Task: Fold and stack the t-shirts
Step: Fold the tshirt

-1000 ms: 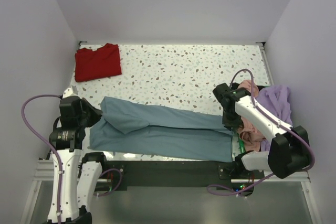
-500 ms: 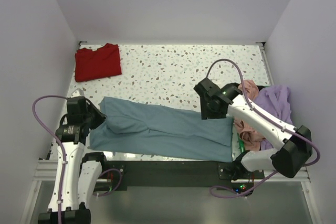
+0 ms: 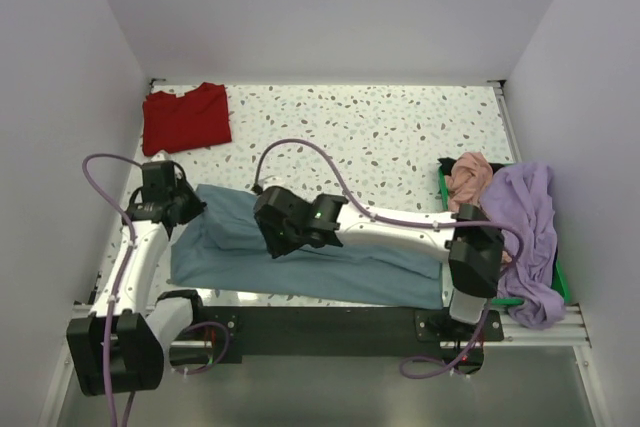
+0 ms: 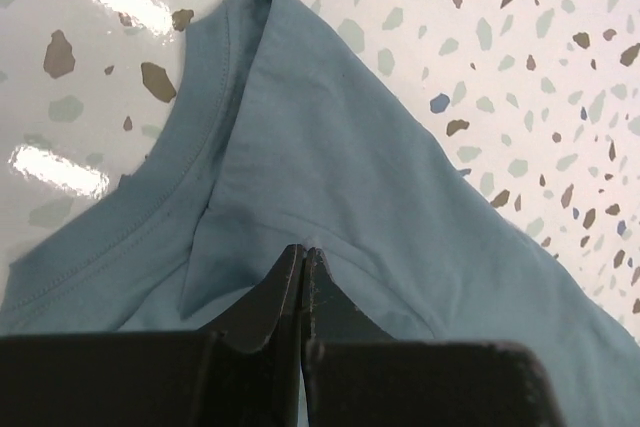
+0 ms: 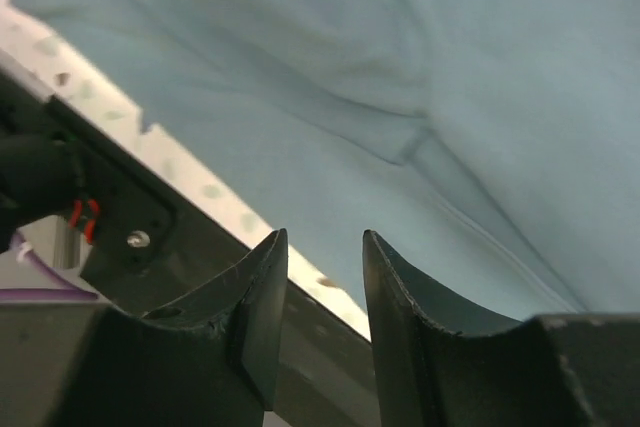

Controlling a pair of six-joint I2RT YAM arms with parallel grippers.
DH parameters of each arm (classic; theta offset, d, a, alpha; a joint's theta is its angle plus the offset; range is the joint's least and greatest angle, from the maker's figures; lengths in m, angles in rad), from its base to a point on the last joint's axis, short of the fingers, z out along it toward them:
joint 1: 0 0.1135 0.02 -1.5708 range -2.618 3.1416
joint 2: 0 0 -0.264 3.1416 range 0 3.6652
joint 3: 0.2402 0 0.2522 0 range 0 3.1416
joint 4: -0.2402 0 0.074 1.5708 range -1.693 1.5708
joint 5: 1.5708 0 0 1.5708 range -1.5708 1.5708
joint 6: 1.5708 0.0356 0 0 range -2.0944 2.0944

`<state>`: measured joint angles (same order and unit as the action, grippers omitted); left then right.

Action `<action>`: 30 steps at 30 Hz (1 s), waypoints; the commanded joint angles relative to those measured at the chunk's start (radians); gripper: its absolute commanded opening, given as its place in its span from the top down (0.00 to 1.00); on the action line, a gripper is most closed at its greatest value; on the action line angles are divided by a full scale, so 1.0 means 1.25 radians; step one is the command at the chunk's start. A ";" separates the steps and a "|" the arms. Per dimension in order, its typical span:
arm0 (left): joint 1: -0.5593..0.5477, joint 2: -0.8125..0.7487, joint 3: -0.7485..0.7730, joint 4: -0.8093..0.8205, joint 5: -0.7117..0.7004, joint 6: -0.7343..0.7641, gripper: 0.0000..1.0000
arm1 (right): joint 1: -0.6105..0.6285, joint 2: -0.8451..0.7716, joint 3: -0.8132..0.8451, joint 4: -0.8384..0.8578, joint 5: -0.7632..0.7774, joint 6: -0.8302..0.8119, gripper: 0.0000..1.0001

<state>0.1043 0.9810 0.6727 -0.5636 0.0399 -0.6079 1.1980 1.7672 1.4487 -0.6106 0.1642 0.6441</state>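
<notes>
The slate-blue t-shirt (image 3: 350, 267) lies stretched along the near edge of the table. My left gripper (image 3: 188, 209) is shut and empty, hovering over its left end; the left wrist view shows the shut tips (image 4: 303, 249) against the blue cloth (image 4: 330, 147). My right arm reaches far left across the shirt. My right gripper (image 3: 273, 242) is open and empty, hovering over its left-middle part. In the right wrist view the open fingers (image 5: 325, 237) hang above the shirt's near hem (image 5: 400, 67). The red t-shirt (image 3: 185, 119) lies folded at the far left.
The salmon-pink shirt (image 3: 468, 179) and the lavender shirt (image 3: 530, 222) are heaped in a green bin (image 3: 556, 282) at the right edge. The speckled table (image 3: 380, 137) extends behind the blue shirt. A black mounting rail (image 5: 120, 217) runs along the table's near edge.
My right arm has swept left, from the shirt's right end to its left-middle. My left gripper has moved a little farther back and right, still shut and empty.
</notes>
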 commanded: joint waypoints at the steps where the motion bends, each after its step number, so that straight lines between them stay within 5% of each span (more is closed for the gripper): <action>1: 0.012 0.056 -0.003 0.116 -0.010 0.036 1.00 | 0.034 0.049 0.074 0.120 -0.036 -0.033 0.61; 11: 0.026 0.219 0.035 0.201 0.013 0.058 1.00 | 0.070 0.211 0.160 0.227 -0.015 -0.075 0.67; 30: 0.070 0.260 0.030 0.214 0.074 0.087 1.00 | 0.074 0.388 0.282 0.221 0.064 -0.115 0.65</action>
<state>0.1810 1.3075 0.6903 -0.3439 0.1062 -0.5285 1.2846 2.2326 1.7462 -0.3668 0.1917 0.5255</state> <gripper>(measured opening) 0.027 0.351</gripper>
